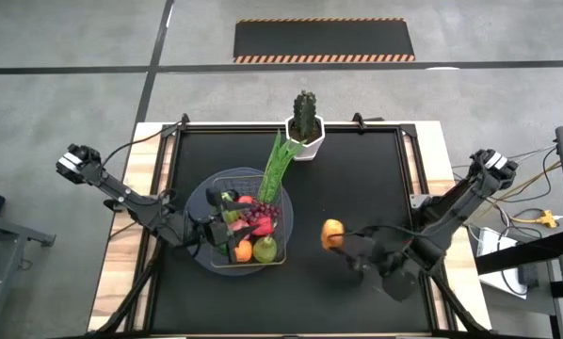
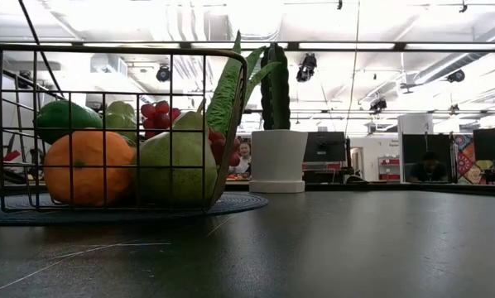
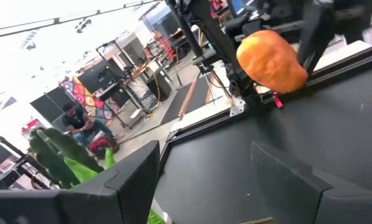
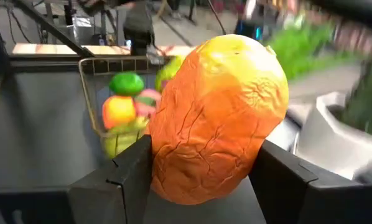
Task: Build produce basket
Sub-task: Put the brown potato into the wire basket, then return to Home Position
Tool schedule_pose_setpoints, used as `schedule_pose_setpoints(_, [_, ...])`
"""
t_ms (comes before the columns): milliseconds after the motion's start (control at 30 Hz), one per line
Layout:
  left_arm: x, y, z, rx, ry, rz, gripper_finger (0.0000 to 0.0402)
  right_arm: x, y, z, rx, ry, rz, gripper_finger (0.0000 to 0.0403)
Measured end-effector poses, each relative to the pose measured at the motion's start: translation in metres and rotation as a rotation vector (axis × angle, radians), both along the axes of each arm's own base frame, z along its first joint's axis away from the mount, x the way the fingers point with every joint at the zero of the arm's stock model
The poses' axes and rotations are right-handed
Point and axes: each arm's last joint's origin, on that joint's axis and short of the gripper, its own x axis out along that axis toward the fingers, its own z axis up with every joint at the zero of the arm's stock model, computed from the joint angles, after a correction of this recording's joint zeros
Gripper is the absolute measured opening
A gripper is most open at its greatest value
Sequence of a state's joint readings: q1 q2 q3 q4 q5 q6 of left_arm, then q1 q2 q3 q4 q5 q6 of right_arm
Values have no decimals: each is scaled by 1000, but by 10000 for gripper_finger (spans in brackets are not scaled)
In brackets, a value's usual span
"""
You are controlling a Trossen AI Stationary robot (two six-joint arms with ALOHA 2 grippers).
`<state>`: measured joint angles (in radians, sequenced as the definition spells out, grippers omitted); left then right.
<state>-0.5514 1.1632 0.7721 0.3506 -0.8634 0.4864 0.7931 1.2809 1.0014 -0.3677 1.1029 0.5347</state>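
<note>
The dark wire basket (image 1: 216, 259) stands on a round grey-blue disc (image 1: 199, 200) at the table's left middle. It holds an orange (image 2: 86, 170), a green pear (image 2: 177, 165), purple grapes (image 2: 156, 112) and other fruit. A long green leafy stalk (image 1: 274, 169) leans out over its far rim. My left gripper (image 1: 227, 226) is open over the basket, touching nothing that I can see. My right gripper (image 1: 343, 240) is to the right of the basket, shut on an orange-yellow fruit (image 1: 332, 234), which also shows in the right wrist view (image 4: 217, 118). My right gripper pinches the orange-yellow fruit by its two opposite sides (image 4: 164, 162) between its two fingers (image 4: 120, 180). The fingers come from the table's right, pointing toward the basket. In the left wrist view the fruit (image 3: 270, 59) is lifted clear of the table.
A dark green cactus in a white pot (image 1: 305, 132) stands at the table's far edge, just beyond the stalk's tip. The black table top (image 1: 376, 179) stretches to the right of the basket. People sit in the room beyond the table (image 2: 430, 165).
</note>
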Motion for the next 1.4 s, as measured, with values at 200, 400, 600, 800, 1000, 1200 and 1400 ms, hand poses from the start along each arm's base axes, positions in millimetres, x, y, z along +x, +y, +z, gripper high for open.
schedule_pose_setpoints(200, [-1,1,-1,-1,-4,-1,235,49,-7,-12,-173,-53,189,214])
schedule_pose_setpoints(400, [-2,1,4,-8,-44,-2,235,94,-37,-19,-150,-135,461,214])
schedule_pose_setpoints(600, [-2,1,6,-7,-60,-2,235,127,-65,-38,-179,-212,611,214])
schedule_pose_setpoints(800, [-2,1,6,-3,-60,-2,235,146,-86,-52,-210,-277,551,214])
schedule_pose_setpoints(1000, [-2,1,6,-3,-61,-2,235,158,-92,-55,-179,-269,522,229])
schedule_pose_setpoints(1200, [-2,1,6,-4,-67,-2,235,167,-96,-52,-146,-191,494,289])
schedule_pose_setpoints(1400, [-2,1,6,-4,-69,-2,235,171,-96,-44,-139,-134,496,326])
